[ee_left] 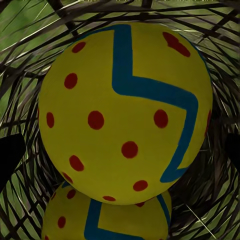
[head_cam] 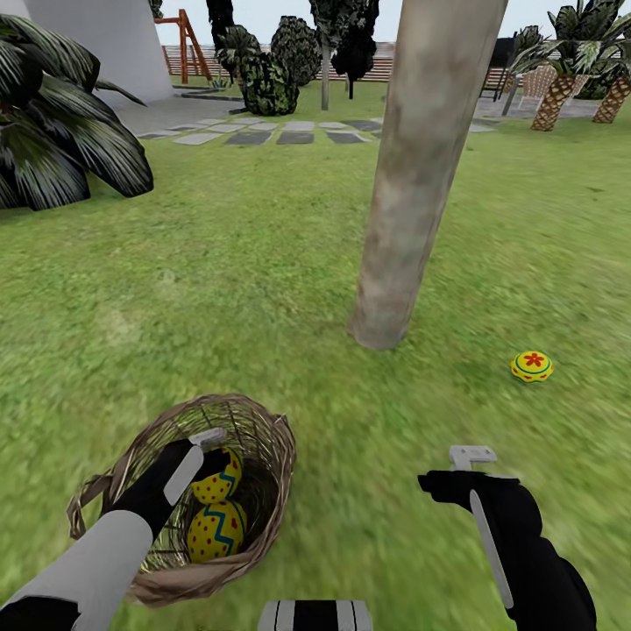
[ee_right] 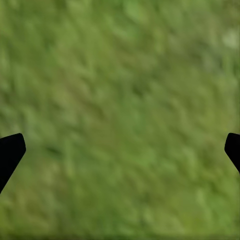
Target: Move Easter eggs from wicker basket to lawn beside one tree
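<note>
The left gripper (head_cam: pixel 213 449), jaws spread, is held inside the brown woven wicker basket (head_cam: pixel 263 421), directly over the upper yellow zigzag-banded egg (ee_left: pixel 125 112). The right gripper (head_cam: pixel 469 464), also spread, is held over bare green grass (ee_right: pixel 120 100). A third yellow egg (head_cam: pixel 532 365) is seen at its 1 o'clock.

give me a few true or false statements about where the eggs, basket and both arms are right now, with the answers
1. Two eggs lie inside the wicker basket. True.
2. All three eggs are already on the lawn. False: one egg lies on the lawn, to the right of the tree; the other two are in the basket.
3. The left gripper reaches into the basket at the upper egg, jaws open. True.
4. The right gripper holds an egg. False: its jaws are open over bare grass, holding nothing.
5. The basket stands against the tree trunk. False: grass lies between them.
</note>
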Motion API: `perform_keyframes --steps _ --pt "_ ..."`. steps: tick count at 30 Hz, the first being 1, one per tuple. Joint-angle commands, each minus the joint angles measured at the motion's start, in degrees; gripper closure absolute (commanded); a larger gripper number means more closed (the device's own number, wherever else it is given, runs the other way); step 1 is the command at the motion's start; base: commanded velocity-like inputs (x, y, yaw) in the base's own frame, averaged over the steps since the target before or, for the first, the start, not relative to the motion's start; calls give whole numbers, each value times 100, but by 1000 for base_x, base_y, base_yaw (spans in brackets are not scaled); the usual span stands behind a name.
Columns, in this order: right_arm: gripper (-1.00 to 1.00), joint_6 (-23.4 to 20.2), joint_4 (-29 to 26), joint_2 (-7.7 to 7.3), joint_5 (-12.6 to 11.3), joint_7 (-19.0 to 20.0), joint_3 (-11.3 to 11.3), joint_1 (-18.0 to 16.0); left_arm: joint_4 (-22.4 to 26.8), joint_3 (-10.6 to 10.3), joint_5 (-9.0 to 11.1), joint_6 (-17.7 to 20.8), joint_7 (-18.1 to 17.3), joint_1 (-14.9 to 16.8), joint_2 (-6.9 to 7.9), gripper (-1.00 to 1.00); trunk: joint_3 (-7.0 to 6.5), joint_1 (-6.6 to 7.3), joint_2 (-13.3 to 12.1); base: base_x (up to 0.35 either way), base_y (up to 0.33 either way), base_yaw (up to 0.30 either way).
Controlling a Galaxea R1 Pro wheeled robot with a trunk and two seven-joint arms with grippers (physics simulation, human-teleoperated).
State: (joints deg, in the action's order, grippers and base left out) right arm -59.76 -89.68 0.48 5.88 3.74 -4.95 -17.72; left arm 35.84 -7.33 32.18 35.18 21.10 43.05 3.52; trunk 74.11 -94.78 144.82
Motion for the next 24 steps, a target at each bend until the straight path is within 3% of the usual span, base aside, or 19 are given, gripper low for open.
perform_keyframes --steps 1,4,10,24 --pt "-100 -24 -6 5 54 39 -6 -3 9 -41 60 10 52 2 9 -100 4 1 2 0 0 0" --pt "-100 -24 -6 5 54 39 -6 -3 10 -41 60 8 52 -1 8 -100 4 1 2 0 0 0" --pt "-100 -24 -6 5 54 40 -6 -3 11 -43 60 -41 52 -5 8 -100 137 -14 10 0 0 0" --pt "-100 -24 -6 5 54 40 -6 -3 11 -49 60 -157 51 -7 8 -100 137 -14 10 0 0 0"
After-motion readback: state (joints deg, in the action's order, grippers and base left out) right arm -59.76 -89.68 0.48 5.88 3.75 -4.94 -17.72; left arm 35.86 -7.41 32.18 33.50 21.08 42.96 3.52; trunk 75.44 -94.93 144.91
